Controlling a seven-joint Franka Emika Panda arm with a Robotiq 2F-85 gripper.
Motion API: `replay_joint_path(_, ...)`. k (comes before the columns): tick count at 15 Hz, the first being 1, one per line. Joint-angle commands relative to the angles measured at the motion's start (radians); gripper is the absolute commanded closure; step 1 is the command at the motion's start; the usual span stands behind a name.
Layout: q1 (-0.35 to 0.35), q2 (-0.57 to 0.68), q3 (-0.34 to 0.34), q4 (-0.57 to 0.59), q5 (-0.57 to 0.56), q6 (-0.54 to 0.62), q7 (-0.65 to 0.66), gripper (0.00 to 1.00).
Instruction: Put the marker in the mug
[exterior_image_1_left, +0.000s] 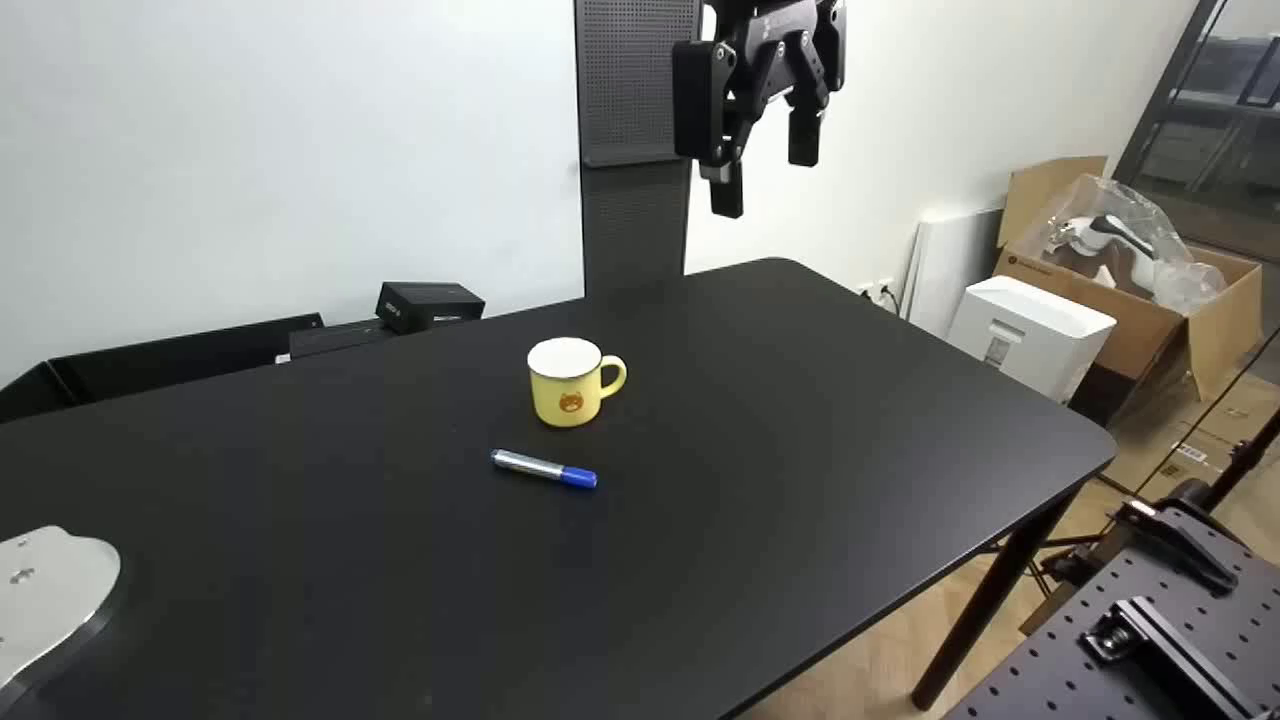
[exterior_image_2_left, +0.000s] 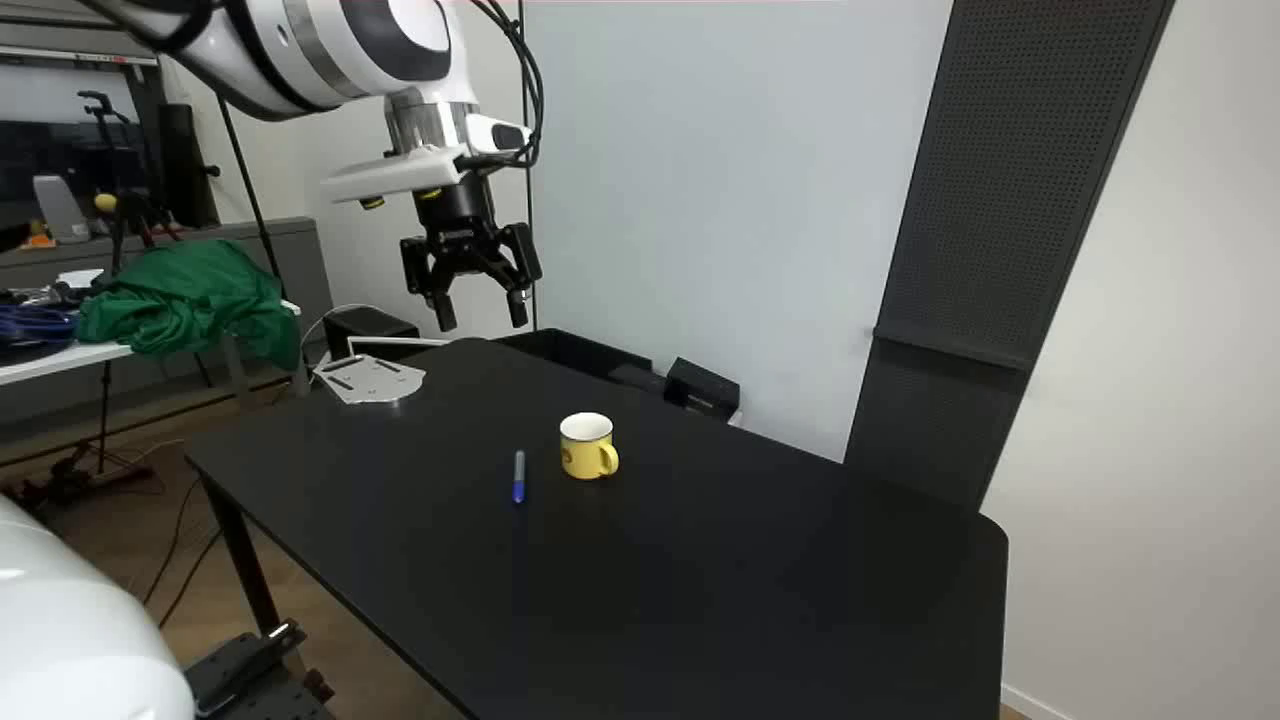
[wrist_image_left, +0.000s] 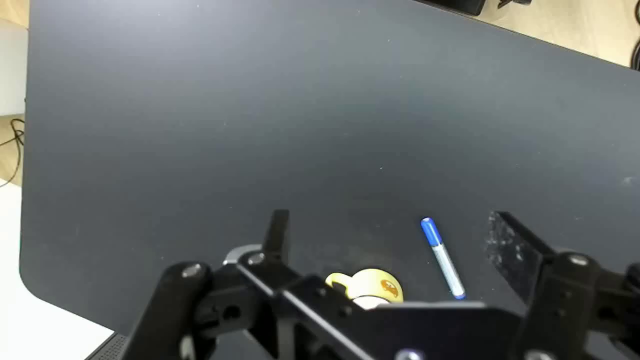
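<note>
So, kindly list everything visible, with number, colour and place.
Table: 1, black, central
Mug: 1, yellow, white inside, upright on the table
Marker: 1, blue and silver, lying beside the mug
Flat plate: 1, pale grey, at one table end
Small box: 1, black, beyond the table
Perforated panel: 1, dark grey, by the wall
Cloth: 1, green, left in an exterior view
Open cardboard box: 1, brown, right in an exterior view
White box: 1, white, beside that box
Anything further: not counted
Gripper: 1, black, open, above the table
Arm: 1, mostly white, above the gripper
</note>
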Motion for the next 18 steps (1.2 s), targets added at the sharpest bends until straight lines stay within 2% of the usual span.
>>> replay_joint_path(1, 0.024, 0.003, -0.021, 0.002, -0.009, -0.002, 0.008, 0.0)
replay_joint_path(11, 0.024, 0.003, -0.021, 0.002, -0.009, -0.001, 0.008, 0.0)
replay_joint_path(14, 0.029, 0.034, -0.022, 0.002, -0.034, 0.077, -0.025, 0.0)
replay_joint_path(18, 0.067, 0.133, -0.029, 0.004, -0.065, 0.316, -0.175, 0.0)
